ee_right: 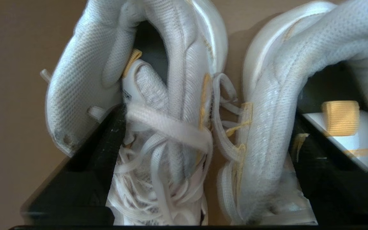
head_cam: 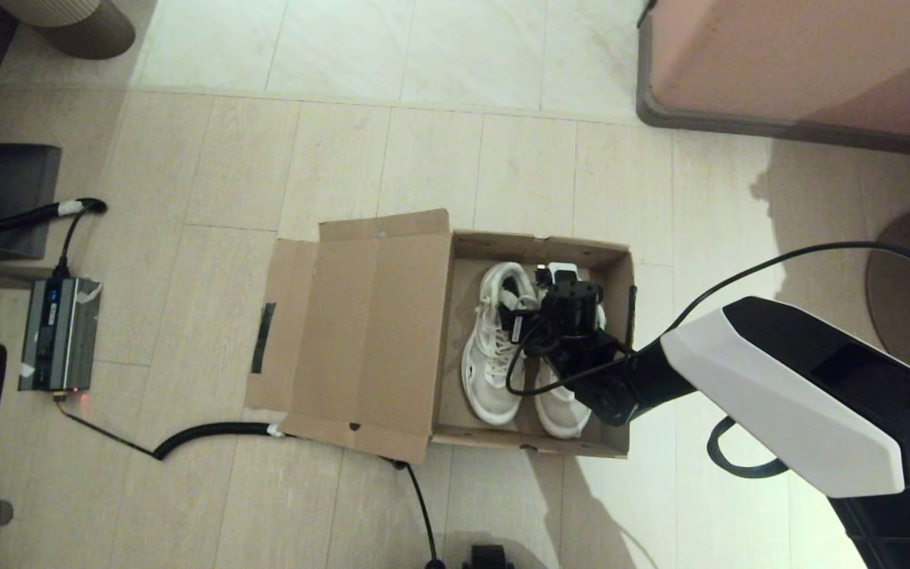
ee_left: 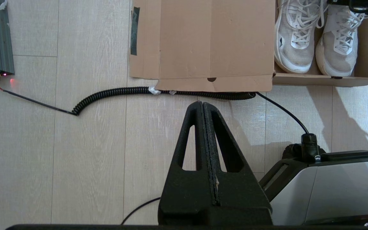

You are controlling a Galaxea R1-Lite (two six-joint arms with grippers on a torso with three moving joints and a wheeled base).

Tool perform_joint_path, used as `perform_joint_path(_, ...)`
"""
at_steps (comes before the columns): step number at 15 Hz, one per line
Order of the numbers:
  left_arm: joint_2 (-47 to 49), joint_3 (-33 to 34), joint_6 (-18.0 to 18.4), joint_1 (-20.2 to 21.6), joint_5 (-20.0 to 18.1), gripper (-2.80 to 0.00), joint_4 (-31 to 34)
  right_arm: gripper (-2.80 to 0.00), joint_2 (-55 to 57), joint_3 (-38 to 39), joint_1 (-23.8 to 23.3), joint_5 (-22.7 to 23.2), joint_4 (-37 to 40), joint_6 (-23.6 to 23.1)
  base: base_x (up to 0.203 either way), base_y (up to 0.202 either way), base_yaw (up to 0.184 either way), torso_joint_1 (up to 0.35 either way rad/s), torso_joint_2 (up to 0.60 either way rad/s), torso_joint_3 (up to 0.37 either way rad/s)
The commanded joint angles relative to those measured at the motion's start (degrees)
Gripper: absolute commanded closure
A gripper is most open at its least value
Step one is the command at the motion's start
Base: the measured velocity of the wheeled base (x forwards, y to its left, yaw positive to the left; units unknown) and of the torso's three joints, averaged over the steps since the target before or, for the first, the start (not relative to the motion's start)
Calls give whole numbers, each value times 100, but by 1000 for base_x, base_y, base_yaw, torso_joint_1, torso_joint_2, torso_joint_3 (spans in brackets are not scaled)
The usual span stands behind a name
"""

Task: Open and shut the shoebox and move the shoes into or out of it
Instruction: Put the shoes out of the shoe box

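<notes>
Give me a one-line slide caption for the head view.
Right gripper, jaws open, reaches into the open shoebox over the white shoes; lid lies flat on the floor.

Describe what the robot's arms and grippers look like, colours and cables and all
The right arm has a white angular shell over a black body, a black wrist and loose black cables looping around it. The left gripper has matte black triangular fingers with cut-out windows. The right gripper fingers are black too.
</notes>
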Motion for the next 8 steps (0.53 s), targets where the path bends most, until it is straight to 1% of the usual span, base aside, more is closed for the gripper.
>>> perform_joint_path(1, 9, 44, -1, 1, 1, 0, -3, 0, 63, -91, -19, -13, -29, -2, 0, 0, 0, 0, 0, 0)
perform_joint_path(3, 9, 44, -1, 1, 1, 0, -3, 0, 62, -97, -50, -10, -29, -99, 0, 0, 0, 0, 0, 0)
perform_joint_path(8, 9, 44, -1, 1, 1, 0, -3, 0, 188, -205, -142, -13, -29, -111, 0, 0, 0, 0, 0, 0)
